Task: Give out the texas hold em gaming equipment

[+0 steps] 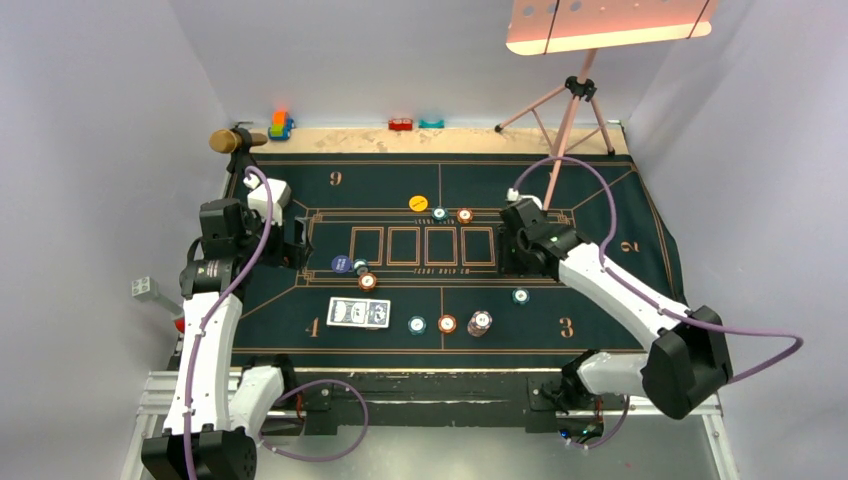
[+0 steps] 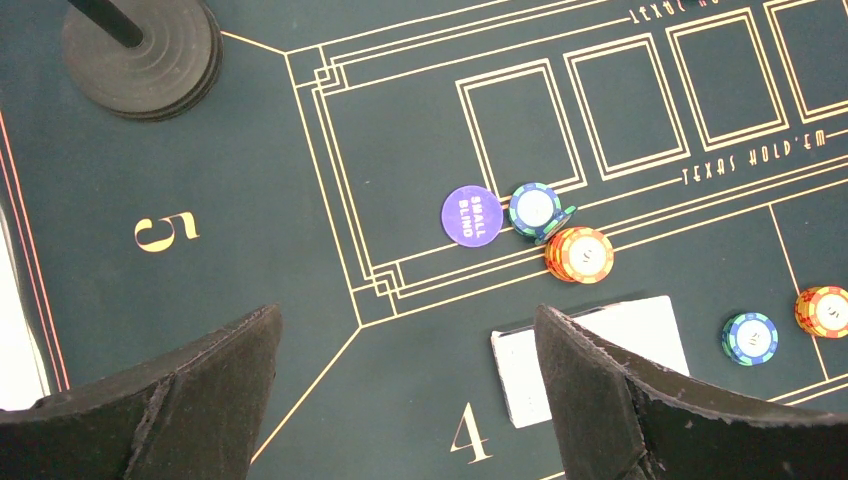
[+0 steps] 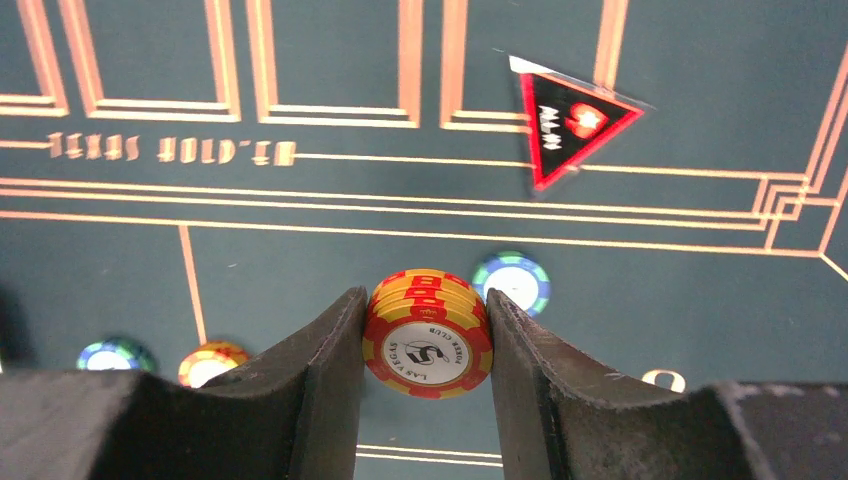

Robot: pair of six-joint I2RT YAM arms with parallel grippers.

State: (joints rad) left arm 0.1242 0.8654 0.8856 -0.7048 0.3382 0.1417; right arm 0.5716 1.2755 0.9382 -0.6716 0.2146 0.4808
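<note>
Right gripper [image 3: 425,312] clamped on an orange-brown chip stack [image 3: 428,352], just off the right end of the printed card-box row [image 1: 425,246]; left gripper [image 2: 405,335] spread wide and empty off the row's left end. Risk: edge-held chips may slip and scatter, or the stack may nudge the teal chip [image 3: 511,281] just in front of it. The stack is lifted; its chip count cannot be told; in the overhead view the arm hides it

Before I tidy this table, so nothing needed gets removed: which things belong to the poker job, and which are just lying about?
Job: cards, chips, purple disc, yellow disc, red-edged triangle.
Lying about: toys at the far edge, tripod.
</note>
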